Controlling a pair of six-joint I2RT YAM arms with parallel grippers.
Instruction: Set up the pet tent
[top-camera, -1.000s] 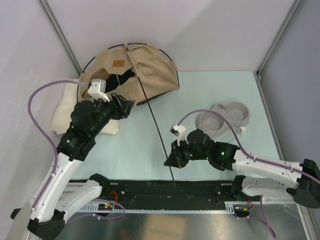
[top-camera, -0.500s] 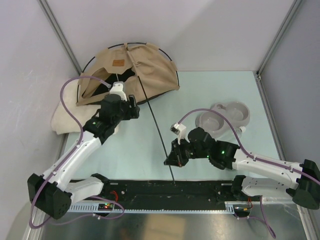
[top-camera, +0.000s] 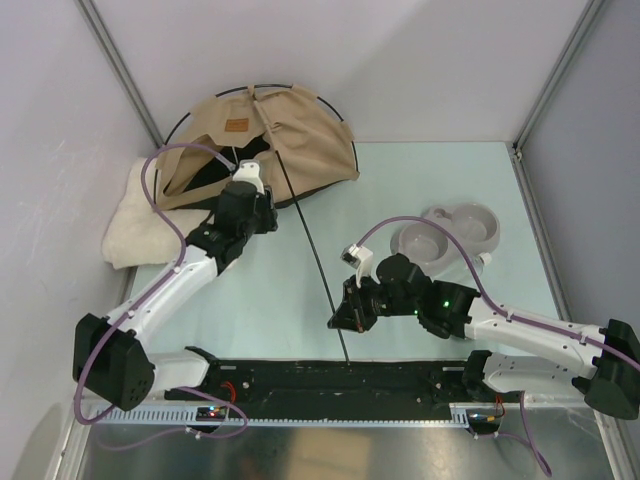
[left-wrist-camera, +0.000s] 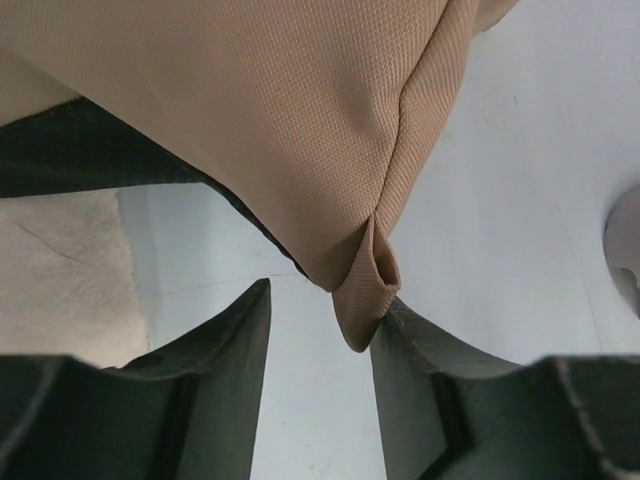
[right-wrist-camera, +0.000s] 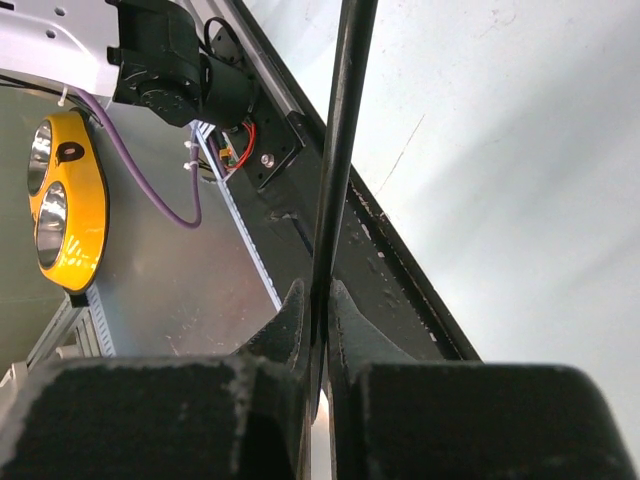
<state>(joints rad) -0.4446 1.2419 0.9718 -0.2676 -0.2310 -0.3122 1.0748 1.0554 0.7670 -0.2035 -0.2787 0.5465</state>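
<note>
1. Lying at the table's (top-camera: 430, 180) far-left corner: tan pet tent (top-camera: 295, 135), slumped.
2. Left gripper (left-wrist-camera: 325, 300): jaws apart, tent's fabric fold between them.
3. Right gripper (right-wrist-camera: 316, 292): jaws clamped on thin dark pole (right-wrist-camera: 345, 120).

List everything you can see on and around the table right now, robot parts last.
Tan fabric pet tent with black trim: one, beige, far left corner.
Thin dark pole: one, black, running from the tent toward the near edge.
Fluffy cream-white cushion: one, cream, at the left edge beside the tent.
Grey double pet bowl: one, grey, right of centre.
Yellow oval object: one, yellow, off the table by the black rail; what it is I cannot tell.
Left gripper: open, a fabric corner of the tent between its jaws.
Right gripper: shut on the pole.
</note>
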